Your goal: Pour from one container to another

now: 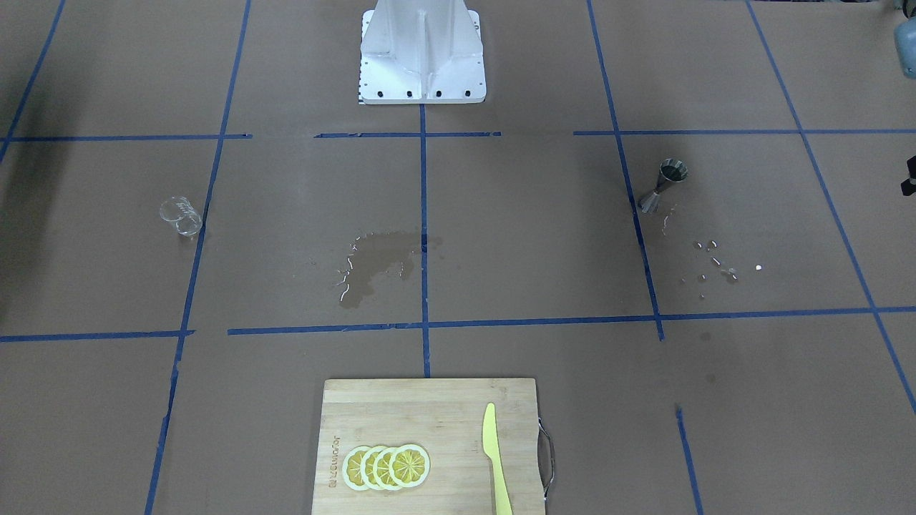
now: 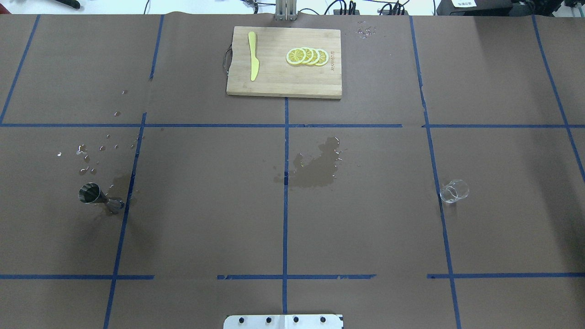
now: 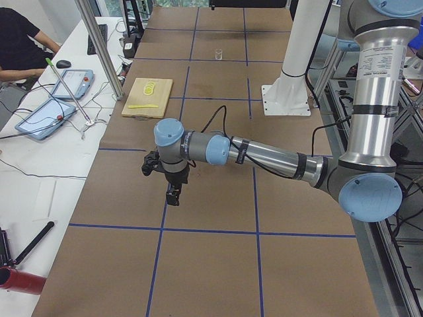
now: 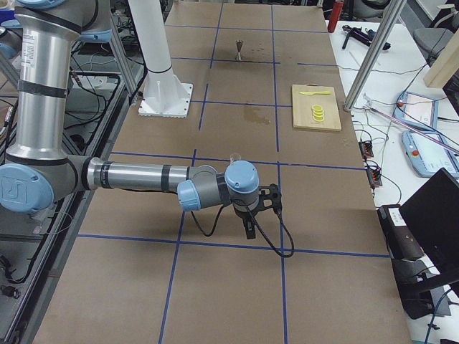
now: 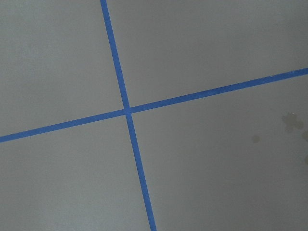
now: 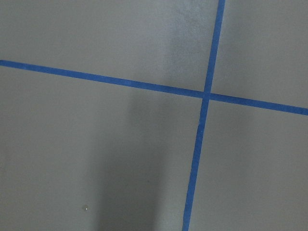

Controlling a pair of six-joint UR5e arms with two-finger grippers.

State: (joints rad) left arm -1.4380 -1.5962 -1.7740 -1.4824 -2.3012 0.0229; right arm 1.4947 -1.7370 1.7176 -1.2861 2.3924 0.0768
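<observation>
Brown paper covers the table (image 2: 205,228), marked into squares by blue tape (image 2: 285,219). Over it the left arm (image 3: 264,155) reaches out low and nearly level, its wrist bent so the left hand (image 3: 173,193) points straight down above the paper. The right arm (image 4: 143,175) takes a matching pose, with the right hand (image 4: 249,228) hanging near a tape line. Both hands show only in the side views, and their fingers are spread. The wrist cameras show nothing but paper, crossed tape and a few wet spots.

At the left a small steel jigger (image 2: 98,197), two cones joined at a thin waist, stands upright beside a tape line, with droplets (image 2: 91,155) scattered beyond it. In the middle lies a dark wet patch (image 2: 315,169). At the far edge is a wooden cutting board (image 2: 274,84) with a yellow knife (image 2: 252,61) and overlapping lemon slices (image 2: 307,56). At the right a short clear glass (image 2: 454,191) stands just beside another tape line, well apart from the jigger and both hands. Its contents are too faint to make out.
</observation>
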